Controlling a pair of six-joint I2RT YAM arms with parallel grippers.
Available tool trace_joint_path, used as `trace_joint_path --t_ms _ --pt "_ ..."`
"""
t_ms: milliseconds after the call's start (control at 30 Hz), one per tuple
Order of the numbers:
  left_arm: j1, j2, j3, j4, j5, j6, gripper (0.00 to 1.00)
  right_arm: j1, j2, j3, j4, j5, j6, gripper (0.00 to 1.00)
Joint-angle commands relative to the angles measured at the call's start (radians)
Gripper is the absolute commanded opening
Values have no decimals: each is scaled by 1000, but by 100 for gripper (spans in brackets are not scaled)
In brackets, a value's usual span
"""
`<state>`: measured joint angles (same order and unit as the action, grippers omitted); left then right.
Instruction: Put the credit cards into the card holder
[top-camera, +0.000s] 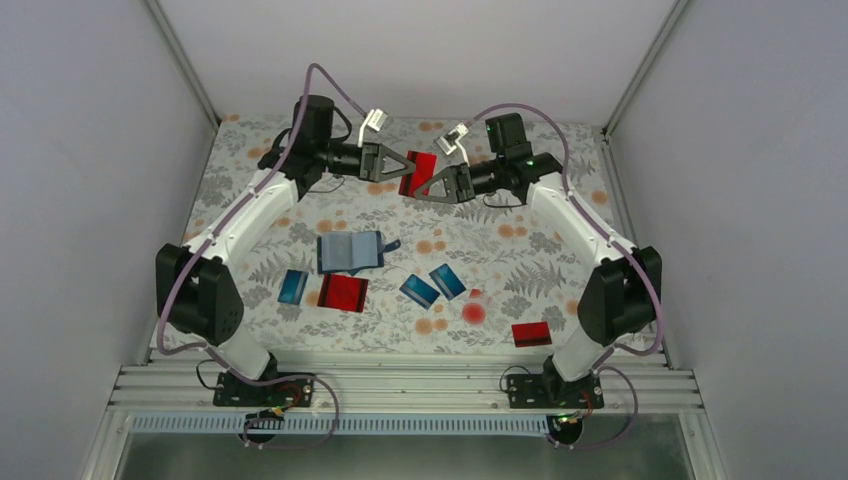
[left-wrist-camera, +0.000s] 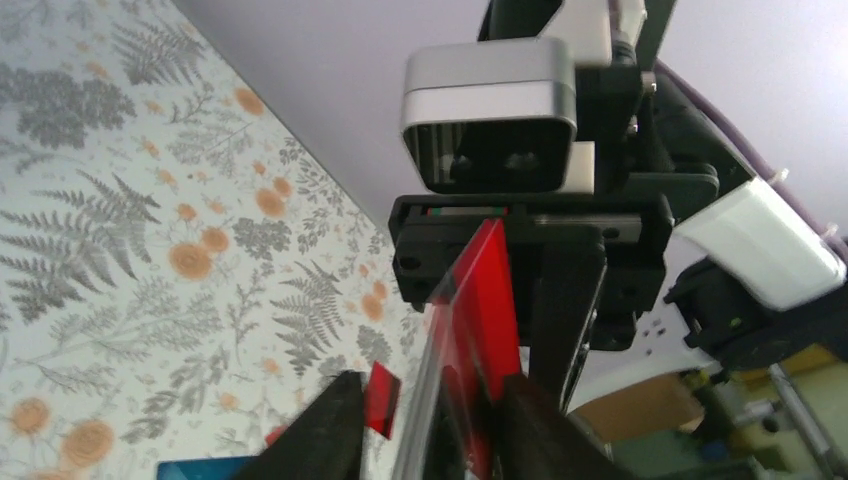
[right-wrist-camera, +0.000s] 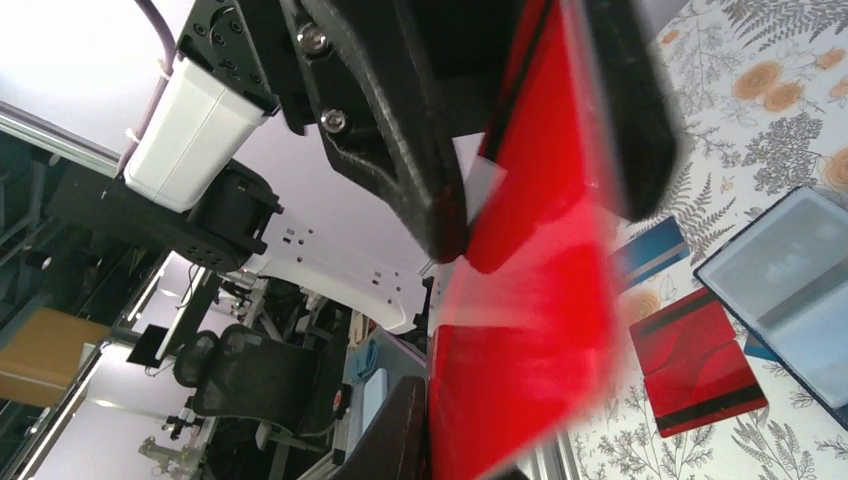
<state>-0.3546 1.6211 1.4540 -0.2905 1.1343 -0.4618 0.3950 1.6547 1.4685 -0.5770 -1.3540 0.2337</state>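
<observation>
Right fingers (right-wrist-camera: 398, 440) clamp a red card (top-camera: 418, 172) at upper centre. Left fingers (left-wrist-camera: 322, 432) straddle it with a gap, unclamped. Card holder (top-camera: 350, 252) lies open mid-frame. Several loose cards (top-camera: 343, 293) lie on the table (top-camera: 540, 260), none visibly pocketed, so the task appears to be at an early stage.

the table (top-camera: 250, 190) wears a cloth of grey ferns and orange blooms. near its middle lies the holder (top-camera: 350, 252), spread open. just in front of it lie a blue card (top-camera: 293, 287) and two overlapping red cards (top-camera: 343, 293), side by side. to their right lie a second blue card (top-camera: 419, 291) and a third blue card (top-camera: 447, 281), then a clear piece (top-camera: 473, 310) with a red dot. a third red card (top-camera: 531, 334) lies alone near the front right.
</observation>
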Motion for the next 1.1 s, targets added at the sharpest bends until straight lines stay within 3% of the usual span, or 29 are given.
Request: trace_joint_path --t_ms 0,67,100,133,200,300,433,633,900,1000,1067 --pt "-1 9 43 -4 20 26 18 8 1 43 -25 -21 -23 4" --pt "-3 10 44 1 18 19 4 8 32 53 -27 -12 -24 4" --pt "-3 10 42 2 14 17 3 8 35 60 -29 0 -22 4" --pt "-3 8 41 3 9 12 3 8 38 71 -37 11 -21 12" --pt "-1 1 32 6 -6 4 2 -2 53 103 -68 37 -25 40" --pt "0 -15 10 45 -16 -34 2 -34 55 124 -43 69 19 46" --pt "5 -36 -7 77 -43 -77 2 -53 47 132 4 58 59 36" --pt "7 -40 -33 133 -78 -149 2 -52 34 123 31 39 80 11" --pt "7 -35 -53 138 -86 -166 2 -53 43 127 103 61 147 4" --pt "9 -40 -48 69 -144 -136 3 -50 64 143 94 66 152 4" --pt "19 -41 -25 -70 -275 -79 15 -46 87 150 65 86 143 4"
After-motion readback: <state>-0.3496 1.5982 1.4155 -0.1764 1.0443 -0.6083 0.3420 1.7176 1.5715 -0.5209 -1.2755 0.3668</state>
